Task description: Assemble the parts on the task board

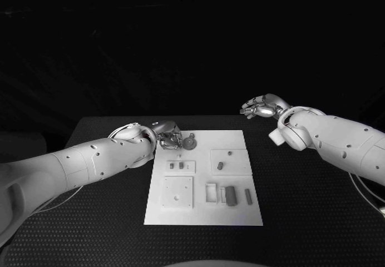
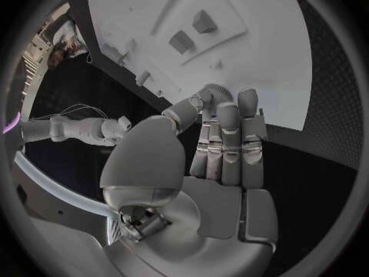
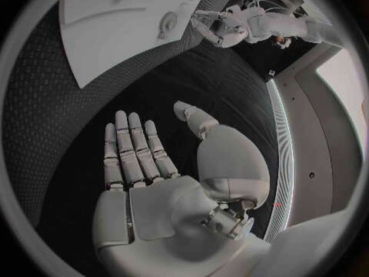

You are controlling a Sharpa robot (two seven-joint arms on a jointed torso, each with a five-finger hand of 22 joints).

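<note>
Left hand (image 1: 170,136) sat at the board's (image 1: 241,214) far-left corner, fingers closed on something small and unclear, a round disc part (image 1: 189,143) on the board just right of the hand. In the left wrist view the fingers (image 2: 230,143) lay together and straight, thumb curled in against their tips, with the disc (image 2: 212,94) just beyond the tips. Disc face was turned toward the head camera, lying flat on the board; couldn't tell more of its shape.

Board was a white rectangular plate, long axis running away from the robot, lying flat mid-table (image 1: 305,200). On the board, left to right: a square raised plate (image 1: 176,192) at the near-left with a small hole in it; beyond it a small fixture (image 1: 181,165) with short pegs; a near-centre cluster with a white frame (image 1: 211,192) and a dark bar part (image 1: 231,196), long axis parallel to the board's long axis; a thinner bar (image 1: 248,195) just right of it, same direction. Beyond those, a square pad (image 1: 225,160) carrying a small dark part (image 1: 221,165).

Right hand (image 1: 261,107) was well off the board, beyond its far-right corner, above the table. Right wrist view showed its fingers (image 3: 131,148) straight, side by side, thumb apart, palm bare, gripping nothing.
</note>
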